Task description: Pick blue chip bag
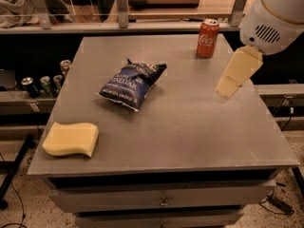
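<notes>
The blue chip bag [132, 83] is a crinkled dark navy foil bag with white lettering. It lies flat on the grey table [190, 127], left of centre and towards the back. My gripper [229, 82] is cream-coloured and hangs from the white arm housing [278, 15] at the upper right. It is above the right side of the table, well to the right of the bag and apart from it. It holds nothing that I can see.
A red cola can [207, 37] stands upright at the back right, close to my gripper. A yellow sponge [71, 138] lies at the front left corner. Several cans [45, 82] stand on a lower shelf left of the table. Drawers sit under the tabletop.
</notes>
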Available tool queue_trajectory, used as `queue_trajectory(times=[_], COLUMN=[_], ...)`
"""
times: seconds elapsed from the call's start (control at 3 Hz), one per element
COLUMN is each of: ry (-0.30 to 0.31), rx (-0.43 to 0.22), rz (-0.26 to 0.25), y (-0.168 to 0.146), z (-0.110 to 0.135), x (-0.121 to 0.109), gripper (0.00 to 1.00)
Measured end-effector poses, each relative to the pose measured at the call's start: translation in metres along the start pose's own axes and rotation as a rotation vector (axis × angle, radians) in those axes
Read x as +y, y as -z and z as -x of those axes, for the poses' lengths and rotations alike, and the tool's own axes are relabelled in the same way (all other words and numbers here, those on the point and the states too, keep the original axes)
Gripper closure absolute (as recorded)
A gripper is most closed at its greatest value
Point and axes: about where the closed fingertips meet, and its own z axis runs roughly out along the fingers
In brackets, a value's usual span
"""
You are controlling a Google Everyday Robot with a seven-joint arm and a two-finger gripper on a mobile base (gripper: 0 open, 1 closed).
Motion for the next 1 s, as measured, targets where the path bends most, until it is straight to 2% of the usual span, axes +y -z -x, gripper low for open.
queue_trajectory(times=[0.33, 0.67, 1.0], ry=[-0.028, -0.048, -0.101], rx=[-0.055, -0.071, -0.017], rz=[0.05, 0.112, 0.144], y=[-0.009, -0.024, -0.047], z=[0.037, 0.08, 0.11], x=[0.004, 0.011, 0.018], gripper=[0.0, 0.0, 0.0])
